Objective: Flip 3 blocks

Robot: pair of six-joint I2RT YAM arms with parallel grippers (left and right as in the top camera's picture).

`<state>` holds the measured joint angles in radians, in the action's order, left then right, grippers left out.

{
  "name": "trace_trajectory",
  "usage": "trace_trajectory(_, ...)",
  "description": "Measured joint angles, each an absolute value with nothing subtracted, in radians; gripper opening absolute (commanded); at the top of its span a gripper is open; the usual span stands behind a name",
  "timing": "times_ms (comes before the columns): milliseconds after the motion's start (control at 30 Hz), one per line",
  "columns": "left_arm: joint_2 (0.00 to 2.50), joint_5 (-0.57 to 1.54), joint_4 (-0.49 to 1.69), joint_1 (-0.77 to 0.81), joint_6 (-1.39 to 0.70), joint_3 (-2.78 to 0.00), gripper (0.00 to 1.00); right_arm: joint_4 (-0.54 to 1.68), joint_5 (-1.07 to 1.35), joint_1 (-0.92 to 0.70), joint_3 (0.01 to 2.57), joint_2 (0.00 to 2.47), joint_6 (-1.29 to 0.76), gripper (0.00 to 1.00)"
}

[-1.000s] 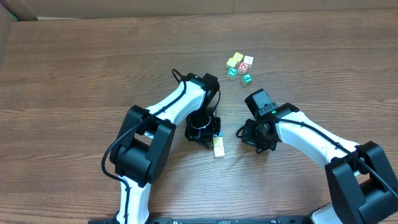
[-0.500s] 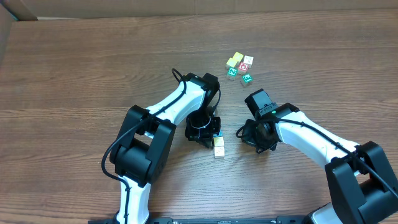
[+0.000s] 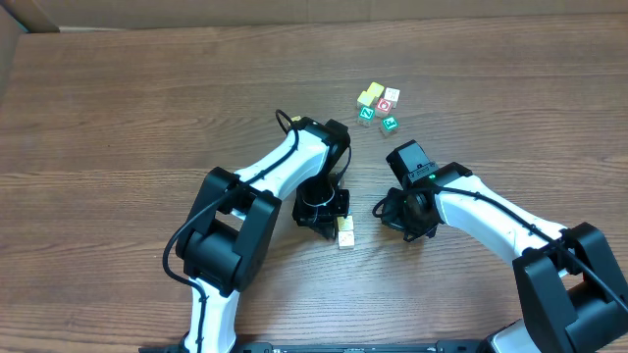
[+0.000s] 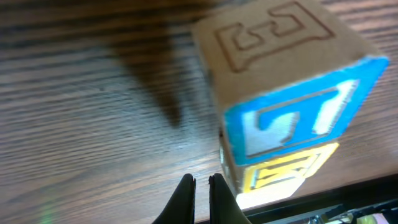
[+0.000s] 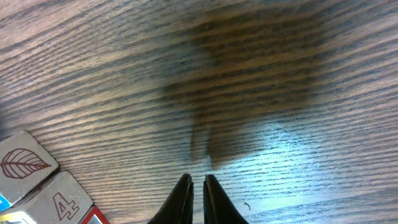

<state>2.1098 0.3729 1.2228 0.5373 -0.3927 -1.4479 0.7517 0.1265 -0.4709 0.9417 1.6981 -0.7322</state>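
Wood-grain tabletop [image 3: 118, 118] fills my views. My left gripper [image 4: 201, 182] has its jaws pressed together on nothing, just beside the blue-faced block [image 4: 292, 118], which has a yellow-printed block [image 4: 283, 174] right against it. My right gripper [image 5: 198, 180] hangs nearby, jaws likewise pressed together, empty. Other cubes [image 3: 378, 106] cluster farther back.

table [image 3: 118, 118]: matt wood grain | block [image 4: 273, 50]: bare wood, blue printed face | left arm [image 3: 280, 162]: glossy white plastic
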Motion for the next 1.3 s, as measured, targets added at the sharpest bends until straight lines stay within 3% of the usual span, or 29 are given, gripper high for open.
trace_trajectory(867,2.110,0.402,1.227,0.534,-0.393,-1.448,0.04,0.752,0.128,-0.471,0.942,1.698,-0.732,0.10)
trace_trajectory(1300,2.110,0.362,1.060,0.399,-0.418,-1.446,0.04,0.655,0.307,-0.471,0.942,1.698,-0.661,0.04)
